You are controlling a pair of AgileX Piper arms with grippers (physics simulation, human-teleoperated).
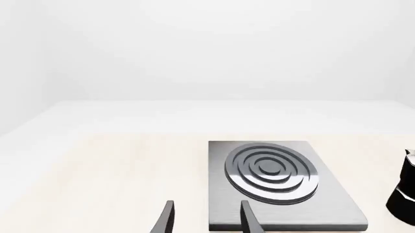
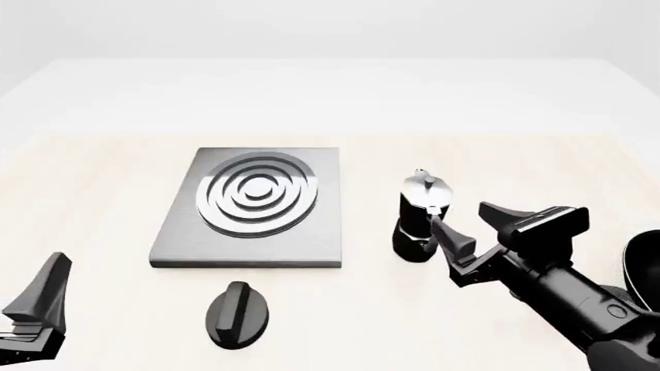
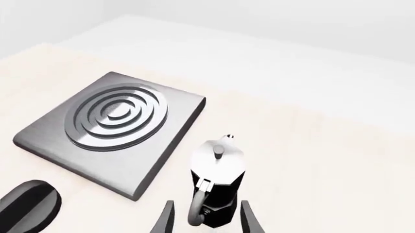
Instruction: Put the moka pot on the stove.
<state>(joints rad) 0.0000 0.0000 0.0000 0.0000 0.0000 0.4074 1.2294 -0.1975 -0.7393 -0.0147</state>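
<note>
Moka pot (image 2: 421, 219) stands upright on the table (image 2: 93, 185), just off the stove (image 2: 253, 207) at the stove's 3 o'clock, a narrow strip of bare table between them. Not on the burner yet, so the task looks barely begun; prob. the approach-to-grasp step. Silver lid and knob are up. In the right wrist view the curved handle (image 3: 198, 206) faces the camera, i.e. toward the right arm, which is likely why that arm is the one going for it.

Right gripper (image 2: 466, 232) sits at the pot's 4–5 o'clock, close in. Its jaws are spread wide and hold nothing. In the front view the nearer finger overlaps the pot's lower body; can't tell if that's touching or just in front. Right wrist view shows the pot's base between the two fingertips (image 3: 166, 218), handle roughly centred in the gap, w/ daylight either side. So the jaws look lined up to bracket the handle or body, pending a bit more reach.

Right arm pose: comes in low from 4 o'clock, forearm slanting up and toward the pot, wrist pitched so the fingers point forward and slightly down.

Left gripper (image 2: 36, 305) is parked at the table's 8 o'clock, well apart from the pot. Its wrist view shows the fingers parted w/ nothing between, aimed at the stove's near edge. Looks idle.

Black oval knob (image 2: 239, 313) lies at the stove's 6 o'clock, apart from it; not part of the job.
</note>
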